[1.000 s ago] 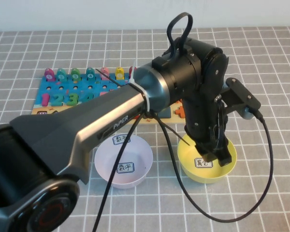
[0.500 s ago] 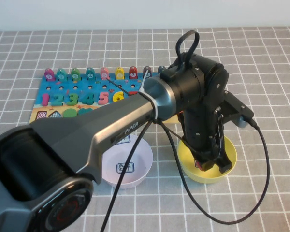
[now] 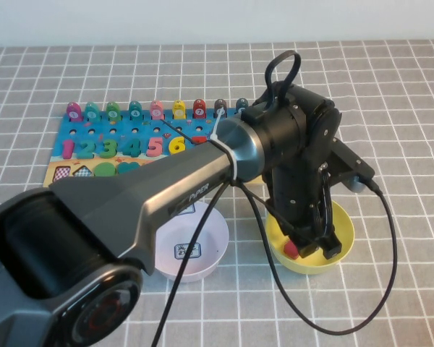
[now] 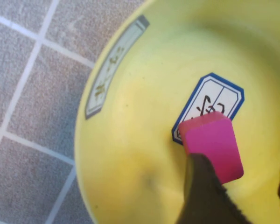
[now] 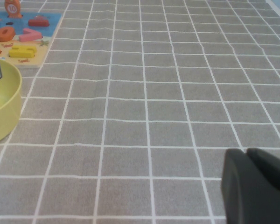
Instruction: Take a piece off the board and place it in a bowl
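The magenta-pink piece lies flat on the floor of the yellow bowl, partly over a white label. In the high view the piece shows as a small pink spot inside the bowl. My left gripper hangs down into the bowl, open. One dark finger overlaps the piece's edge and the other stands well apart from it. The board lies at the back left, partly hidden by the left arm. My right gripper is shut and empty, low over the grey cloth.
A pale pink bowl with a label sits left of the yellow one, under the left arm. The arm's black cable loops over the cloth in front of the bowls. In the right wrist view the yellow bowl and a corner of the board are far off.
The left arm sank into the yellow bowl. Its jaws widened and the pink piece now rests on the bowl floor.
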